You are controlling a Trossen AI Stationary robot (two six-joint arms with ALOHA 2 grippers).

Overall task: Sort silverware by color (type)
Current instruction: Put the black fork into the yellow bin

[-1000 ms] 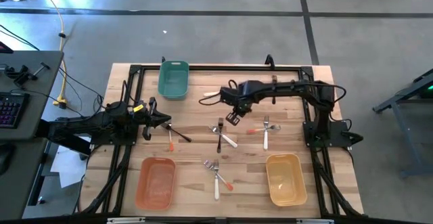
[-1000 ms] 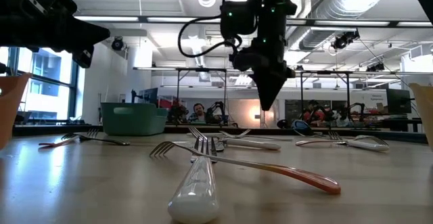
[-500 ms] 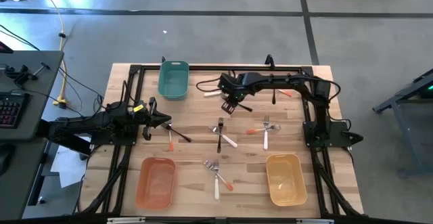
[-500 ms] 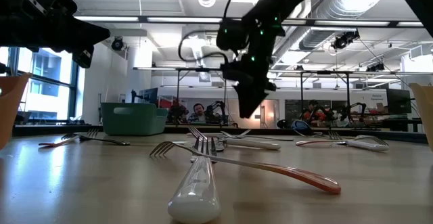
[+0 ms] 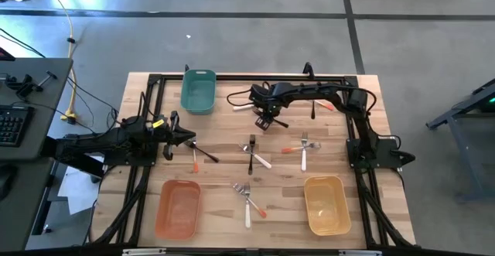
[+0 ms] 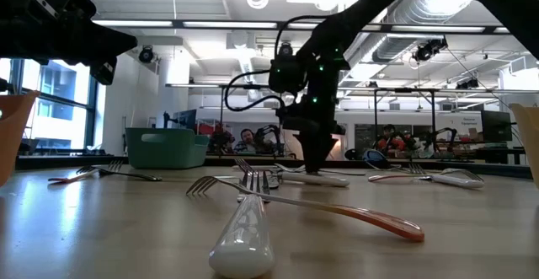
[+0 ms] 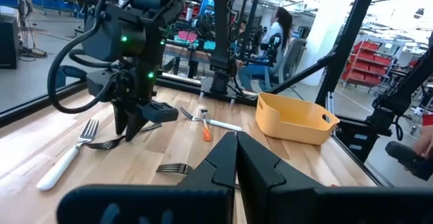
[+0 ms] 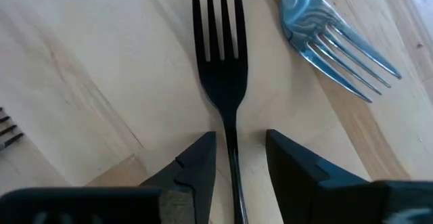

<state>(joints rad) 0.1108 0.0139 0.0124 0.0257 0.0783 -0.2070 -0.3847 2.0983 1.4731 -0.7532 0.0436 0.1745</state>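
A: From above, where is the right tool [image 5: 265,121]?
B: Low on the table [image 5: 232,136], beside the green bin [image 5: 198,90].
A: And its wrist view?
B: Fingers [image 8: 195,163] apart, straddling the black fork [image 8: 222,82] lying on the table, not clamped.
A: The left tool [image 5: 191,138]?
B: Together, at the left edge.
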